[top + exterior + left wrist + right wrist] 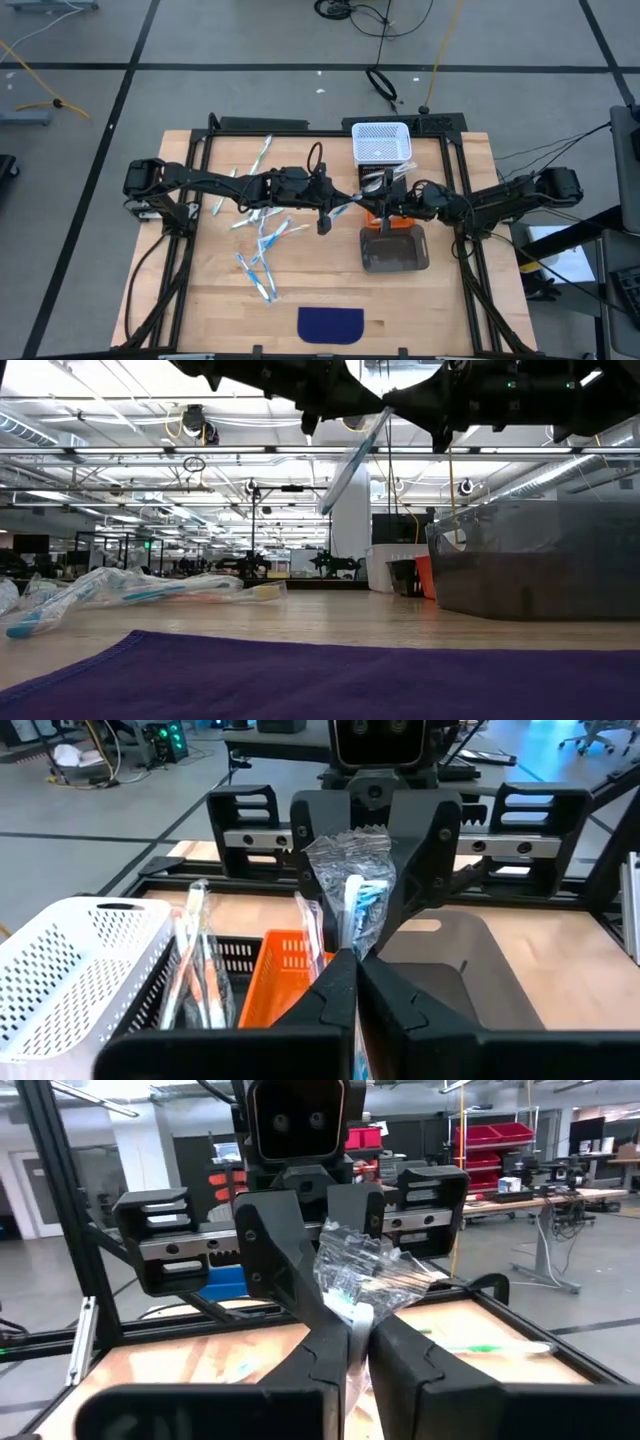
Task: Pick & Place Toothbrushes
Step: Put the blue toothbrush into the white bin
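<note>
A blue-and-white toothbrush in a crinkled clear wrapper (pixel 358 910) is up in the air over the table's middle, between my two grippers. My left gripper (pixel 327 218) reaches in from the table's left and is shut on it. My right gripper (pixel 370 205) reaches in from the right and is shut on it too. In the low view the toothbrush (pixel 355 460) slants high above the table. Several more wrapped toothbrushes (pixel 255 230) lie flat and scattered on the wood left of centre. My left gripper pinches the wrapped toothbrush between its two fingers (pixel 335 985), at the stretch of the stick nearest that wrist camera (pixel 355 935). The fingers come level from the table's left. The toothbrush is lifted clear of the table and tilted. My right gripper pinches the same toothbrush between its two fingers (pixel 330 1355), on the wrapper beside them (pixel 352 1318). Its fingers come level from the table's right, facing the left gripper. The crinkled wrapper end (pixel 365 1270) stands out beyond the fingers.
A row of bins stands right of centre: a white mesh basket (pixel 380 142) at the far side, a dark bin holding wrapped toothbrushes (pixel 200 970), an orange bin (pixel 285 965) and a grey bin (pixel 393 252). A purple cloth (pixel 331 324) lies at the near edge.
</note>
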{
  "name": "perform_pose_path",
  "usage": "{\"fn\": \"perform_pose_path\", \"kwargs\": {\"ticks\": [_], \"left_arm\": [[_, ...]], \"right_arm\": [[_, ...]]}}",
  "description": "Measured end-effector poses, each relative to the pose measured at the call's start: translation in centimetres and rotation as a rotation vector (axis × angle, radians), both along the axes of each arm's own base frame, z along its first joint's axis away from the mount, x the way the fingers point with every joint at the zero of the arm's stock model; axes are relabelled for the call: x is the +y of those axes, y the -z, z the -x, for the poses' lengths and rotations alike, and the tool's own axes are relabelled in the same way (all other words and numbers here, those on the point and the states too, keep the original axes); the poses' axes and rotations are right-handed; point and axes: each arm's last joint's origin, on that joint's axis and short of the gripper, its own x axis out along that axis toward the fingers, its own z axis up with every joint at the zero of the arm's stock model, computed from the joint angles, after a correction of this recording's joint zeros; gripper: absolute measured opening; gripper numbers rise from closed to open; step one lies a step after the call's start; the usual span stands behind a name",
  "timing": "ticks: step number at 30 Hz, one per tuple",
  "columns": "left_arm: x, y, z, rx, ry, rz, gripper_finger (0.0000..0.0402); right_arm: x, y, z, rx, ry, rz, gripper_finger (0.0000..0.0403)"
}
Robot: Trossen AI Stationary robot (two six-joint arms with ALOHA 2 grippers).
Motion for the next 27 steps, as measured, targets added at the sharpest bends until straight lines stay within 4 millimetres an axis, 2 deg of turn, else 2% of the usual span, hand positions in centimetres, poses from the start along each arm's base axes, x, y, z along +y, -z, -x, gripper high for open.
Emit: {"fn": "perform_pose_path", "kwargs": {"ticks": [7,12,18,27], "left_arm": [[0.0,0.4,0.2,0.046,-0.004,-0.03,0.006],[0.8,-0.1,1.1,0.099,-0.078,-0.062,0.0107],[1.1,-0.7,2.3,0.166,-0.106,-0.04,0.0136],[1.1,-0.2,2.6,0.225,-0.105,-0.038,0.0141]], "right_arm": [[-0.1,0.0,0.0,0.003,0.007,0.007,0.0016],[-1.3,-0.4,0.3,-0.009,0.059,0.015,0.0016],[-3.5,-0.5,0.8,0.006,0.156,0.018,0.0016],[-8.2,-1.2,2.7,-0.005,0.368,-0.007,0.0016]]}}
